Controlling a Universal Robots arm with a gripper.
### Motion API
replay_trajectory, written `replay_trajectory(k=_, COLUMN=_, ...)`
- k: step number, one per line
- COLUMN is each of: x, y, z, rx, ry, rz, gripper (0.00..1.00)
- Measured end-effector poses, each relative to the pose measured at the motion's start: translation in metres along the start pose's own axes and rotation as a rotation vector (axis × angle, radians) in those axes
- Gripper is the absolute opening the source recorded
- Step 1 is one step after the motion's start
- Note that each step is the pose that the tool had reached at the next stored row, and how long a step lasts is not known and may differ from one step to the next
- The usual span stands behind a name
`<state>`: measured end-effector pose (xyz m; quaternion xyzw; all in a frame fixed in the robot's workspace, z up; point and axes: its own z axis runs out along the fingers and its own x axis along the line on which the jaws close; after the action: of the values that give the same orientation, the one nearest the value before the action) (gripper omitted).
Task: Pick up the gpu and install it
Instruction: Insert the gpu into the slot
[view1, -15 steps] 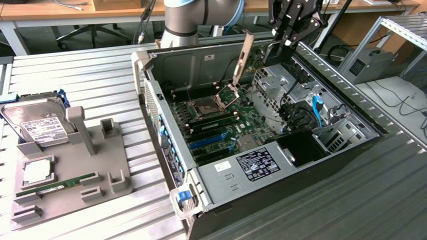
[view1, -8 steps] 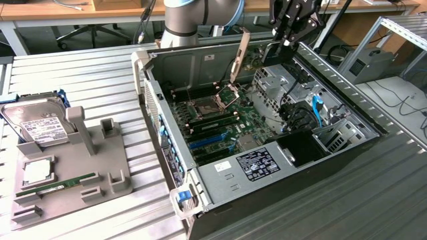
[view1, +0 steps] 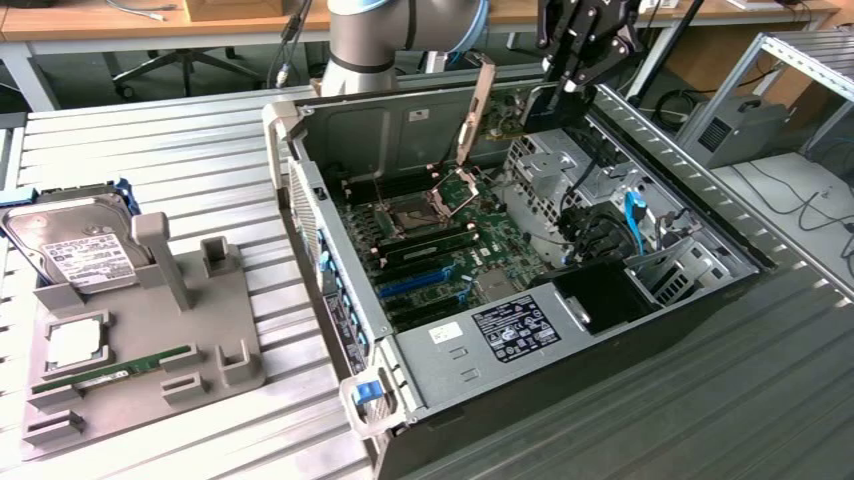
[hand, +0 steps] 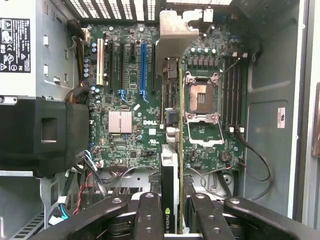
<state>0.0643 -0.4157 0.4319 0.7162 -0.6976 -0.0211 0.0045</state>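
The gpu (hand: 169, 170) is clamped between the jaws of the gripper (hand: 172, 202), one black finger (hand: 150, 215) on each flat side. In the wrist view the card is seen on its edge. Its long axis runs straight away from the jaws, and the silvery end bracket (hand: 175, 35) is at the far end, pointing away from the gripper. This axis is parallel to the expansion slots of the motherboard (hand: 130, 100). The card is seen between the blue slot (hand: 143, 70) and the open CPU socket (hand: 202, 107).

In the exterior view the gripper (view1: 577, 75) is found in the upper right of the frame, above the far edge of the open computer case (view1: 441, 370). From there the card is stretched toward the upper centre of the frame, where the bracket (view1: 477, 105) stands nearly upright, a little tilted. The card is held above the board and is not seated in any slot.

At the lower left of the frame, a grey holder (view1: 200, 330) is placed on the desk (view1: 160, 150), well apart from the case. A hard drive (view1: 80, 250) and a green memory stick (view1: 114, 368) are kept in it.
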Motion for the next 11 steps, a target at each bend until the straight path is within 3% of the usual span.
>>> replay_trajectory(k=6, x=0.000, y=0.0012, z=0.0000, rx=-0.0001, ry=0.0001, rz=0.000, gripper=0.27)
replay_trajectory(k=11, x=0.000, y=0.0136, z=0.0005, rx=0.0005, ry=0.0000, rz=0.000, gripper=0.27)
